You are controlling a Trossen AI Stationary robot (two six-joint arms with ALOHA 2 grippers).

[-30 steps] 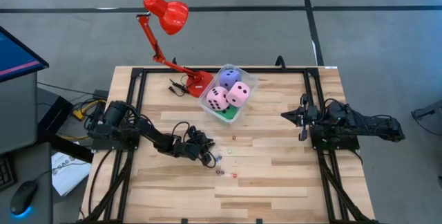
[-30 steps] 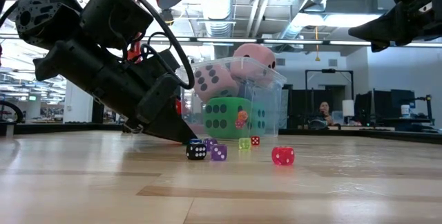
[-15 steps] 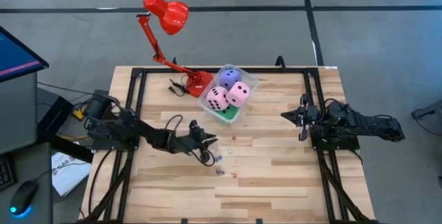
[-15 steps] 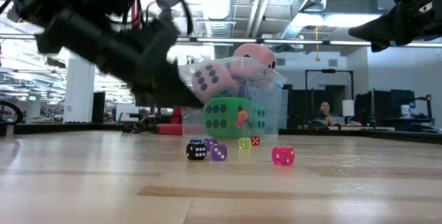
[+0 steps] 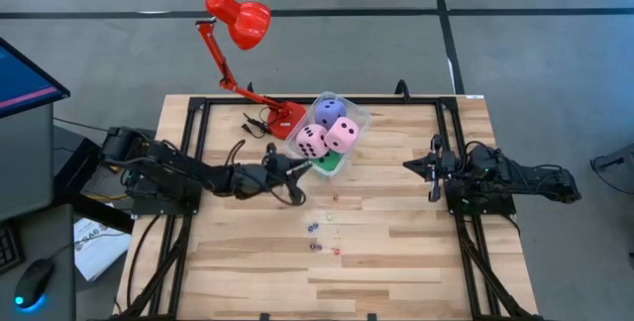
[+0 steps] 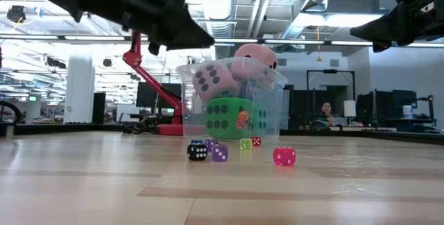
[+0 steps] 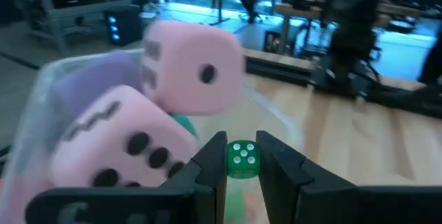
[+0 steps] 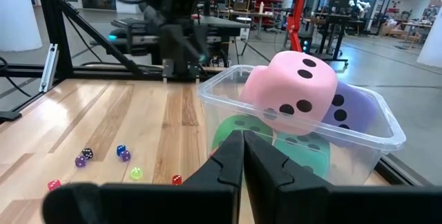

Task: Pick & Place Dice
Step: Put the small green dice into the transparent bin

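I am holding a tiny green die [image 7: 242, 160] pinched between the left gripper [image 7: 242, 172] fingers, raised beside the tub [image 5: 355, 120] rim so it can drop in with the big soft dice [image 5: 343, 135] (two pink, one purple, one green showing). Small dice [image 6: 284, 156] are lying loose on the table [image 5: 396, 262]. The right gripper [image 8: 243, 156] is waiting at its side, fingers together. No writing is legible.
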